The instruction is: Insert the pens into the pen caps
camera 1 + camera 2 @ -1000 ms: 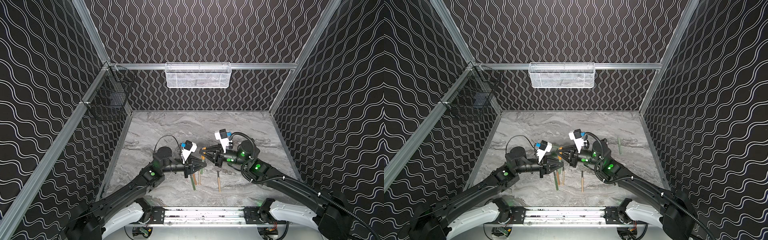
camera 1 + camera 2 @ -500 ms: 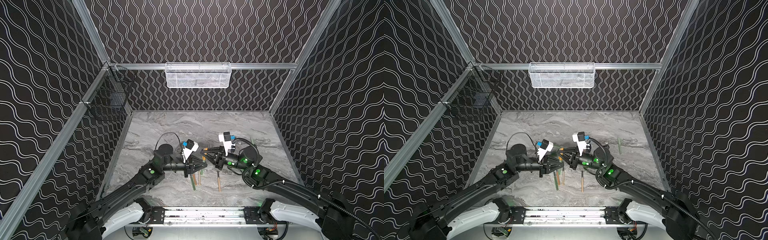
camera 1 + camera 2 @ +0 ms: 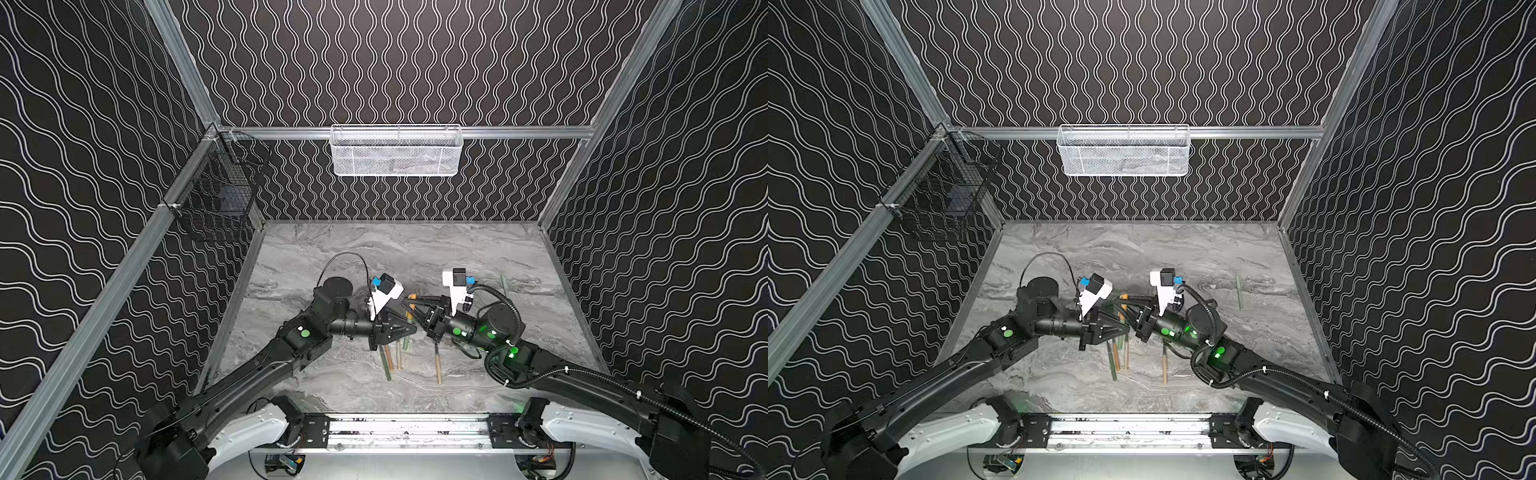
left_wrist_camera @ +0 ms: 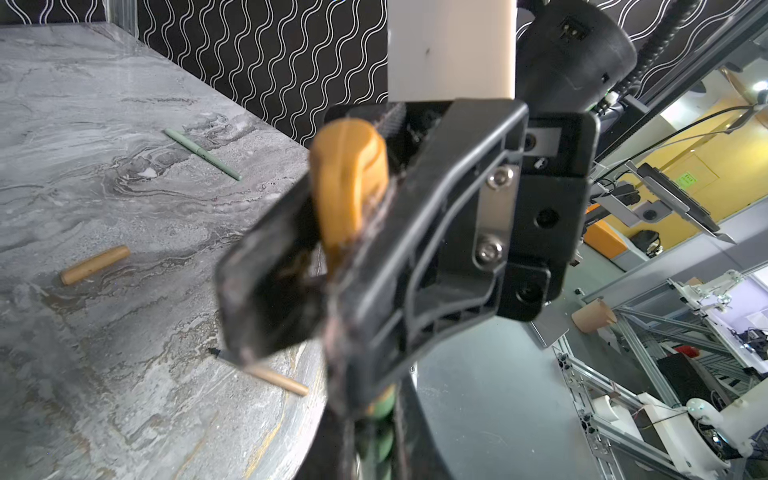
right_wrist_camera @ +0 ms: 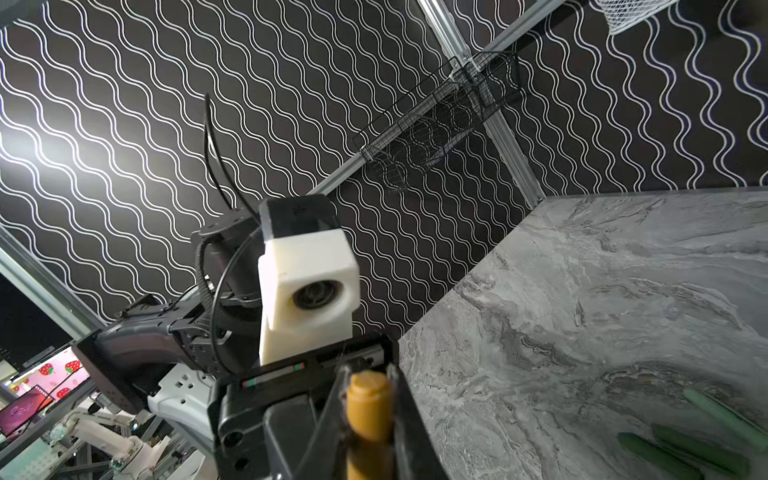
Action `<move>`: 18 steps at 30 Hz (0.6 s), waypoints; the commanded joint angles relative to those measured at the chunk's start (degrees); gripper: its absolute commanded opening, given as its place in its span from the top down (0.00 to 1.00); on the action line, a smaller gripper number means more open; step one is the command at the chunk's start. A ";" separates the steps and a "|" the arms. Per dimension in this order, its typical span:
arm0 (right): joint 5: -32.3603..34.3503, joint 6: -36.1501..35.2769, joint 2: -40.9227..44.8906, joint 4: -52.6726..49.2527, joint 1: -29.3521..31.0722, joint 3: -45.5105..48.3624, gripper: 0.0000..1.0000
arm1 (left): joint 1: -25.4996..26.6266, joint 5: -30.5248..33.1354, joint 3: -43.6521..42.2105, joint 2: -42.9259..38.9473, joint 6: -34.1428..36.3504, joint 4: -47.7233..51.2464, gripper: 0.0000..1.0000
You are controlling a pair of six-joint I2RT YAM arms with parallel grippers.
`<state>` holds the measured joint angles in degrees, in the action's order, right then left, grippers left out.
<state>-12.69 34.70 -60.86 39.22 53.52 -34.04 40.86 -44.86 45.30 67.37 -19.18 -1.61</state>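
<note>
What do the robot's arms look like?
The left arm and right arm are black tubes on white bases, with green dots. The left tool and right tool are black ribbed plastic, each carrying a white camera block. A corrugated cable follows the right arm.

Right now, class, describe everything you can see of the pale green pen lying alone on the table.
The pale green pen is a thin straight stick, plastic by its look, with a seam about halfway and one slimmer, darker end. It lies flat on the grey marbled table, alone toward the right wall, touching nothing else.
</note>
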 commanded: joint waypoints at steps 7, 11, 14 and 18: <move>2.33 9.09 -1.11 -28.51 2.36 -3.38 1.00 | -0.41 5.86 1.01 -1.81 5.25 -26.85 1.00; 8.58 11.03 -0.78 -34.80 4.53 -6.09 1.00 | -0.41 7.35 0.34 -2.05 5.20 -28.78 1.00; 11.94 12.62 -0.08 -36.89 5.45 -6.56 1.00 | -0.42 7.77 0.38 -2.16 5.12 -29.24 1.00; 11.46 10.80 0.66 -34.09 5.90 -5.82 1.00 | -0.43 6.37 0.68 -2.07 4.67 -29.62 1.00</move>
<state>2.94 41.58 -59.96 19.53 58.74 -40.97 40.51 -39.64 44.75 65.65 -19.16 2.74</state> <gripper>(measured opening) 0.155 0.122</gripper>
